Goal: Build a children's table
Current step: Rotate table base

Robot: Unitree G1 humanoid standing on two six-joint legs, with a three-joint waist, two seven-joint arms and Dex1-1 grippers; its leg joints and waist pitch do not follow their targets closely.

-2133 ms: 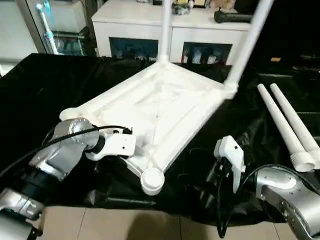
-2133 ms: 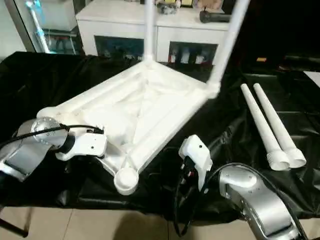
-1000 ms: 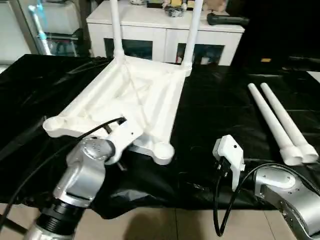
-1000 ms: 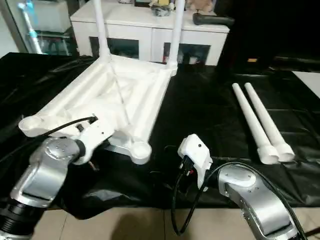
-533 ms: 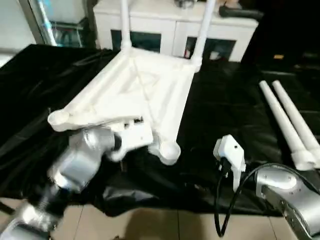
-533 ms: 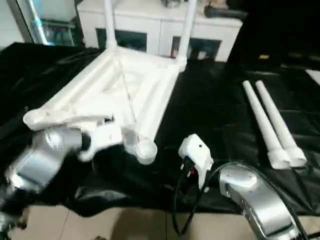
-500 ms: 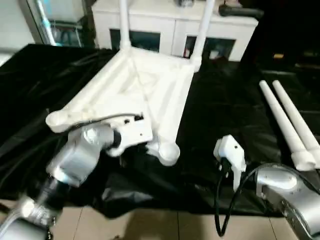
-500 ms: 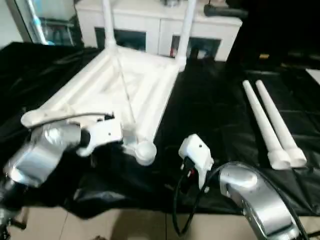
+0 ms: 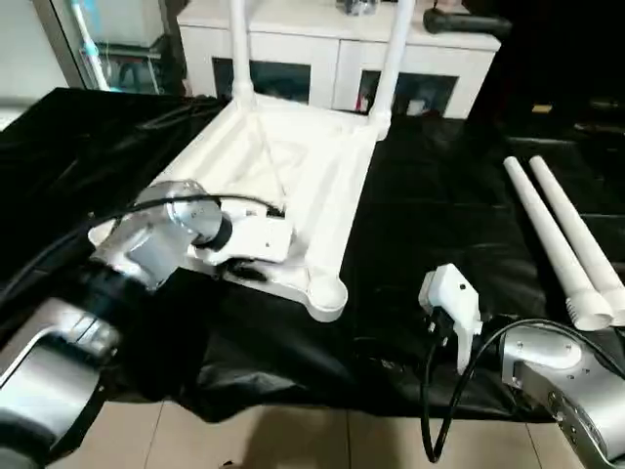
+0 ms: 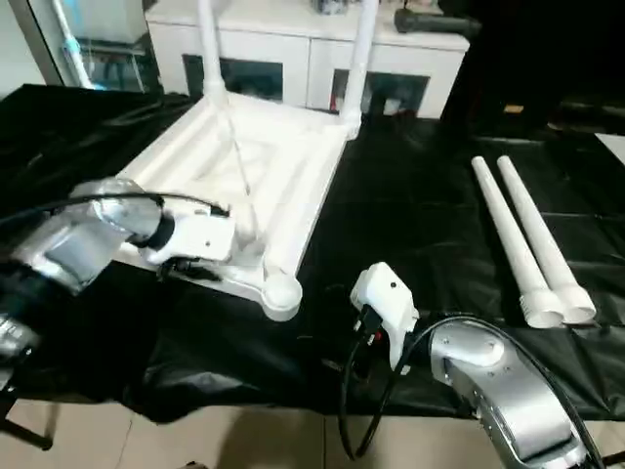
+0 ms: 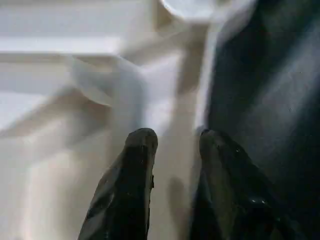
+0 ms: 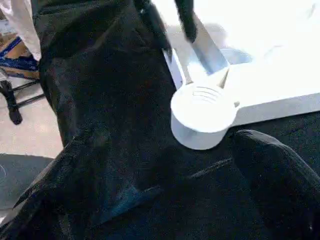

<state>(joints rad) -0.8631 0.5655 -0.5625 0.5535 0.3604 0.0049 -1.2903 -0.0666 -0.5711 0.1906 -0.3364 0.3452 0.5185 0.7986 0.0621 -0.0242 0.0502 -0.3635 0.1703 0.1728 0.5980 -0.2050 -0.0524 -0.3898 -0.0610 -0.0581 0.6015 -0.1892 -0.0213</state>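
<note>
White ribbed tabletop [image 9: 293, 186] upside down, two legs [image 9: 237, 49] upright, left claw [image 11: 172, 150] part-open astride its rim, right claw [image 12: 165, 200] wide, empty

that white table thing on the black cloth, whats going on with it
A humanoid robot is putting together a children's table. The white plastic ribbed tabletop lies upside down on the black cloth, with two white tube legs already standing in its far corner sockets. Two more tapered white legs lie loose to the robot's right. The left end effector sits at the tabletop's near edge, its fingers apart around the rim. The right end effector hangs open beside the empty near corner socket.
</note>
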